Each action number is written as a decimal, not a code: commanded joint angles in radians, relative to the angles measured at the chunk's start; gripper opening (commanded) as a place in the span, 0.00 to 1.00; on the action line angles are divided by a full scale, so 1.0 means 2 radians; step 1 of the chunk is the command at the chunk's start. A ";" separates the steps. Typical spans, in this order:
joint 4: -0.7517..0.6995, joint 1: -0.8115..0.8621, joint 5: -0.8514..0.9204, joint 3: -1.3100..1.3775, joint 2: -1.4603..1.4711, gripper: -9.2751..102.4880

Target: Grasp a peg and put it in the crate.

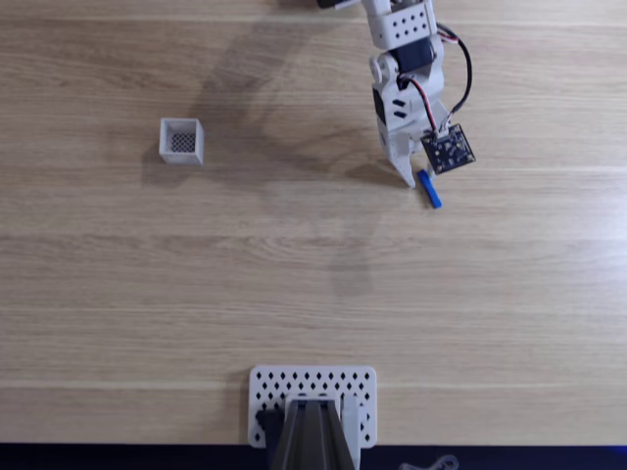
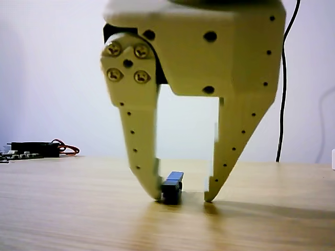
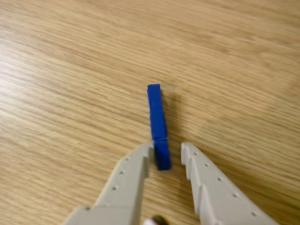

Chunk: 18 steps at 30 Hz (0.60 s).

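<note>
The gripper [image 3: 166,150] stands narrowly open around the near end of the peg [image 3: 157,123]; it should close gently there, centred, before lifting toward the crate [image 1: 182,141].

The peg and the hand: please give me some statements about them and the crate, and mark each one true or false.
1. The peg lies flat on the wooden table. True.
2. The hand is shut tight on the peg. False: the jaws are open, with one end of the peg between the fingertips.
3. The peg is already in the crate. False: in the fixed view the crate stands far to the left of it.
4. In the fixed view, a white perforated plate sits at the bottom edge. True.
</note>
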State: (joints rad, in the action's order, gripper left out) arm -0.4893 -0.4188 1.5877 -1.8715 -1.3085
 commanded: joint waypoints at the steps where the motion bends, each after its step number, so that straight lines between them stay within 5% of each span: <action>1: 0.010 -0.004 -0.003 0.002 -0.023 0.07; 7: 0.048 0.000 -0.004 -0.040 -0.100 0.08; 18: 0.407 0.041 -0.005 -0.285 -0.268 0.08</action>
State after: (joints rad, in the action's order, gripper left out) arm 0.0736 -0.3758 1.5846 -2.3547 -1.6521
